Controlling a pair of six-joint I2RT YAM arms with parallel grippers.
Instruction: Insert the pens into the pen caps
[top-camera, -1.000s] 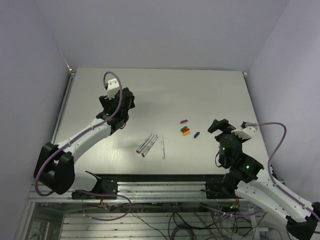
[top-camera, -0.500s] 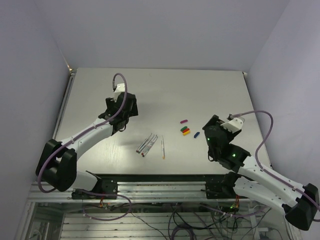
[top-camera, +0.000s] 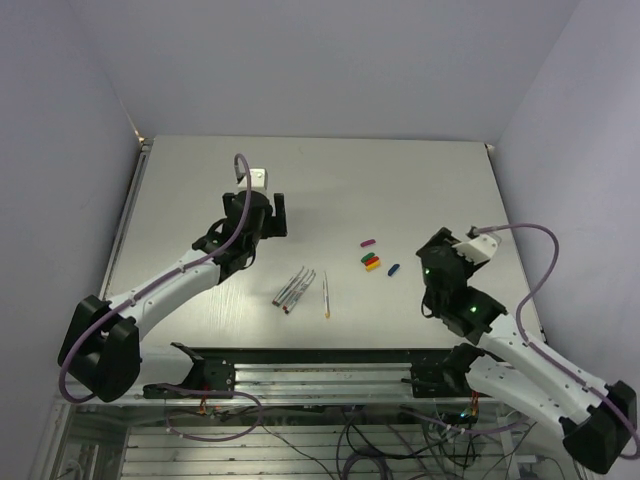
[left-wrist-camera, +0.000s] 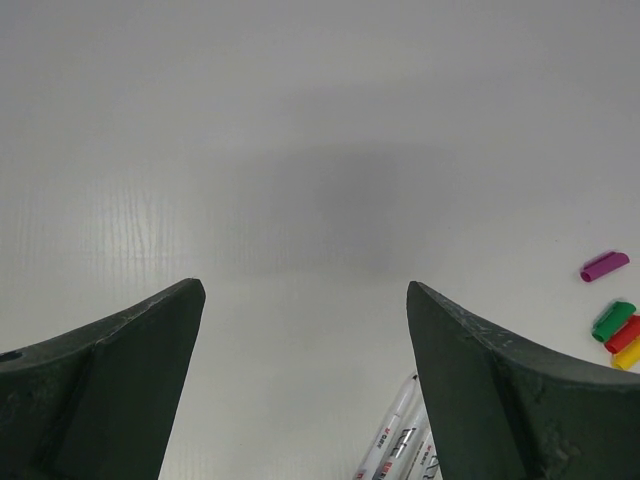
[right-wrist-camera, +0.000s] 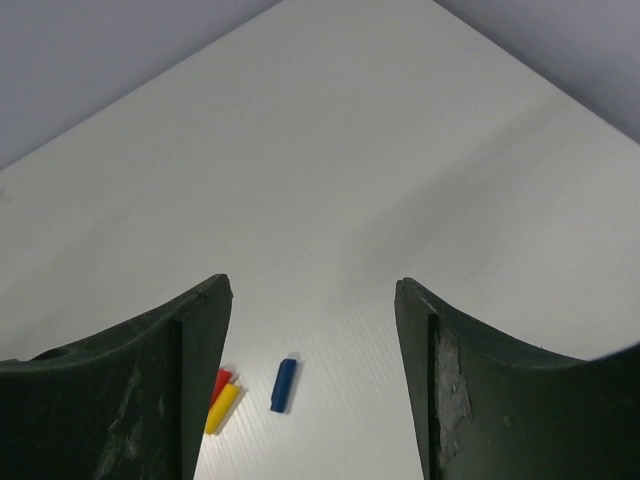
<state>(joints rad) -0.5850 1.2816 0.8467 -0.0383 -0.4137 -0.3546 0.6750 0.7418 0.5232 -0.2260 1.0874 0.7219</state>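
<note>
Above the table (top-camera: 400, 180) with pens (top-camera: 296, 288) and caps (top-camera: 371, 262), left claw (left-wrist-camera: 305, 288) and right claw (right-wrist-camera: 311, 282) gape.

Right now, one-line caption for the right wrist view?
Open right gripper above the table, blue cap framed in its gap, red cap and yellow cap beside it.

The top view looks steeply down from above and behind the arm bases at 6 o'clock, far enough off to hold the whole table (top-camera: 400, 180). The left wrist camera sits low and close over the surface, looking out between the fingers of the left gripper (left-wrist-camera: 303, 287); it has the pens (left-wrist-camera: 398, 440) at 5 o'clock and the red and yellow caps (left-wrist-camera: 626, 335) at 4. The right wrist camera looks between the fingers of the right gripper (right-wrist-camera: 311, 282) toward the wall at 12, and shares those caps at 7 o'clock
</note>
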